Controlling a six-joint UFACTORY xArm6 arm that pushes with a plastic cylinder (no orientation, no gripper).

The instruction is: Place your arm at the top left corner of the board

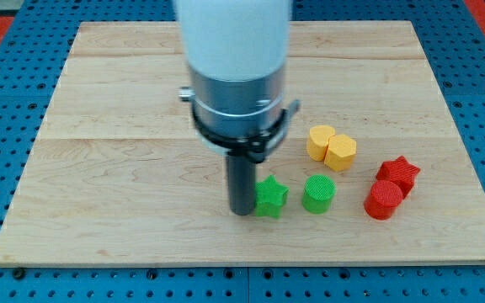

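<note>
My tip [242, 210] rests on the wooden board [125, 151] in the lower middle of the view. It stands just left of the green star block [271, 197] and looks to touch it. The green cylinder [318, 194] is a little further right. The arm's white and grey body [236, 59] comes down from the view's top centre and hides the board behind it. The board's top left corner [84, 27] is far up and left of my tip.
Two yellow blocks stand pressed together right of centre: a rounded one [319, 142] and a hexagon [340, 153]. A red star [398, 174] and a red cylinder [384, 200] touch at the right. Blue pegboard [7, 126] surrounds the board.
</note>
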